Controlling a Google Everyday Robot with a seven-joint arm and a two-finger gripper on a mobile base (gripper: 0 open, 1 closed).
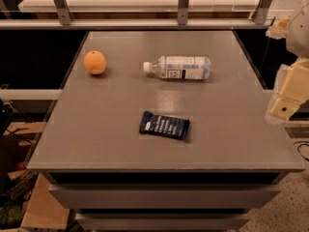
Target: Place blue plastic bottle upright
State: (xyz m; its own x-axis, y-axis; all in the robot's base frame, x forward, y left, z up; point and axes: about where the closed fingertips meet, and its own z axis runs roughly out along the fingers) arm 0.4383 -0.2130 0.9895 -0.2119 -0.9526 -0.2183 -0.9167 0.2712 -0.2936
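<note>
Table: grey flat-topped rectangular cabinet with drawer fronts below the front edge. It carries all three loose items.

Back rail: pale metal frame runs along the far edge of the table, with upright struts above it.

Gripper: cream-coloured boxy robot gripper at the right border of the view, off the table's right edge and about level with its middle. It hangs clear of the top and touches nothing. The pincer is wide apart.

Bottle: clear, faintly bluish plastic water bottle with a white label with dark print. It lies on its side in the far half of the table, right of centre. Long axis runs left-right, white screw cap pointing left toward the orange. Not upright. Well apart from the gripper.

Wrapper: dark blue rectangular snack wrapper, flat on the top, nearer the front, below the bottle and apart from it.

Orange: round orange fruit, far-left part of the table, left of the bottle cap with a clear gap between.
</note>
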